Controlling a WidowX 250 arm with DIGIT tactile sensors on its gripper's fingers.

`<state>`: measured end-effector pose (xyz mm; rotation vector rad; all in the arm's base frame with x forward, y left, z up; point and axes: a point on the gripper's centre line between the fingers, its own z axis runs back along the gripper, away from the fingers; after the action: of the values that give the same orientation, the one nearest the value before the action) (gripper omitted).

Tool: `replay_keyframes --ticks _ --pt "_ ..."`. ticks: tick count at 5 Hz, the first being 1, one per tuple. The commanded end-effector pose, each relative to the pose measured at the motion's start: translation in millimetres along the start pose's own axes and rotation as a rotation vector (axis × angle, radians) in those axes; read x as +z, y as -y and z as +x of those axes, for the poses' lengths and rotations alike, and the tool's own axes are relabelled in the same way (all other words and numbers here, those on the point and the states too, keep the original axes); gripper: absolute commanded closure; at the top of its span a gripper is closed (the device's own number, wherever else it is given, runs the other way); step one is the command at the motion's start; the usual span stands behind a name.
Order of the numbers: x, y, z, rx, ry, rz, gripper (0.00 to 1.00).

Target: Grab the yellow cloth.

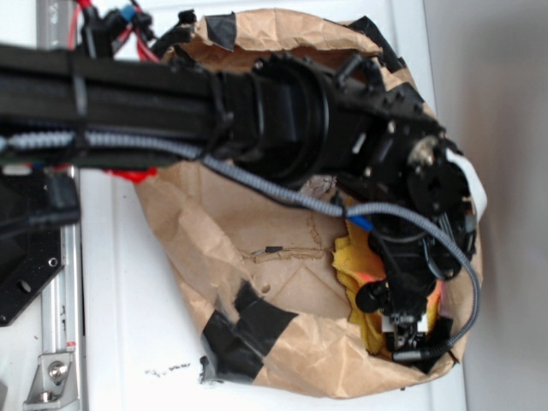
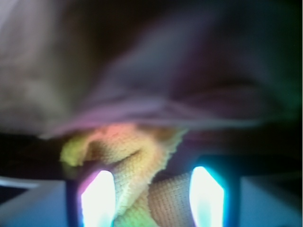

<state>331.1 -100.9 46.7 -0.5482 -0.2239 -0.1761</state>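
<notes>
The yellow cloth [image 1: 351, 259] lies bunched on the right side of the crumpled brown paper [image 1: 214, 248], mostly hidden under the black wrist. My gripper [image 1: 404, 336] points down into it. In the wrist view the yellow cloth [image 2: 137, 156] fills the gap between the two glowing fingers [image 2: 97, 198], a twisted fold lying by the left one. The gripper [image 2: 151, 201] is open around that fold. Everything behind the cloth in the wrist view is blurred and dark.
Black tape patches [image 1: 244, 330] are stuck on the rim of the brown paper bag. A metal rail and black mount [image 1: 51, 334] stand at the left edge. A grey braided cable [image 1: 257, 184] runs along the arm and loops beside the gripper.
</notes>
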Motion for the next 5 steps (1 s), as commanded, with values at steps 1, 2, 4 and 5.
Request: replay_keyframes --ticks 1,2,4,5 --pt "-12.3 54.6 -33.2 -0.189 -0.067 0.051 1.00" --pt "-4.8 61.9 -40.0 -0.208 -0.058 0.032 1.00" --pt "60.5 43.5 -63.7 -0.148 0.025 0.090 1.00" --pt "96.3 34.1 -69.9 -0.120 0.047 0.177 1.00"
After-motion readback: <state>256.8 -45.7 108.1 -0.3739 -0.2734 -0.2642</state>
